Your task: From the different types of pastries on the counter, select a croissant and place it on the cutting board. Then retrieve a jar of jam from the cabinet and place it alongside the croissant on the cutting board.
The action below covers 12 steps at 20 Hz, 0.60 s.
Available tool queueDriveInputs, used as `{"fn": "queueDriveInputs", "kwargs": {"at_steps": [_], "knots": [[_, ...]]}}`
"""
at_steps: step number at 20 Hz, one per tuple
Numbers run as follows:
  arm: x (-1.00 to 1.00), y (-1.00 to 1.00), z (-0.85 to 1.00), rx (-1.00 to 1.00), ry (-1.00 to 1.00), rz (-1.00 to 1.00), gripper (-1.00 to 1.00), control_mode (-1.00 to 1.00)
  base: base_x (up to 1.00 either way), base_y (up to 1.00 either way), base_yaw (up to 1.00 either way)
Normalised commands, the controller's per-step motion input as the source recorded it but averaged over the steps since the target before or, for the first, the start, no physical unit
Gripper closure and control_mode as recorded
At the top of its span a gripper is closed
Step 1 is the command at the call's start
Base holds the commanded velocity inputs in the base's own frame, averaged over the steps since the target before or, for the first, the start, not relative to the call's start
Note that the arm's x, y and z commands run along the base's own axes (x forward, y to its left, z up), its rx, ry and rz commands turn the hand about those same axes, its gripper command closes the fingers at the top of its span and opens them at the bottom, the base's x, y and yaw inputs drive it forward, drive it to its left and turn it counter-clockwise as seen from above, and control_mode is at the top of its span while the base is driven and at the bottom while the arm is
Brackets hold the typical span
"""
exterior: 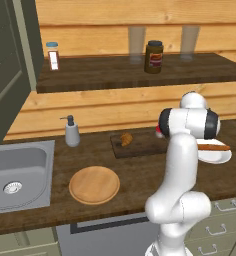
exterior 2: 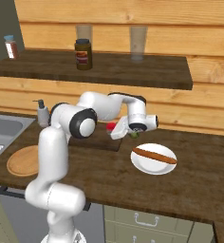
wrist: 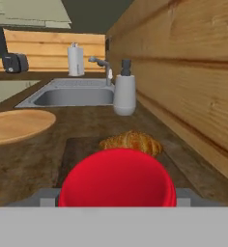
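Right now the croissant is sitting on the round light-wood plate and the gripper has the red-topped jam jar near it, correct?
Not quite. In the left base view the croissant lies on the dark cutting board, not the round plate. The rest stands: the hand view shows the jam jar held between the gripper's fingers.

Evenly and softly lit throughout, rendered, with no single light source apparent. Faint soft shadows under the white plate (exterior 2: 154, 160) and the round wooden plate (exterior: 94, 184); darker under the shelf (exterior: 140, 72). No glare, only a dull sheen on the sink (exterior: 20, 172). Slightly soft, low in resolution. In the hand view, the near red lid (wrist: 117, 178) blurred at its edges, the croissant (wrist: 133, 142) soft.
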Motion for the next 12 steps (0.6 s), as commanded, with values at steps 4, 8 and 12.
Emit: {"fn": "queueDriveInputs", "kwargs": {"at_steps": [4, 8, 12], "knots": [[0.11, 0.14, -0.17, 0.06, 0.00, 0.04, 1.00, -1.00, 0.00, 0.00, 0.00], [0.06, 0.39, -0.15, 0.04, 0.00, 0.01, 1.00, -1.00, 0.00, 0.00, 0.00], [0.31, 0.49, -0.16, 0.02, 0.00, 0.00, 1.00, -1.00, 0.00, 0.00, 0.00]]}}
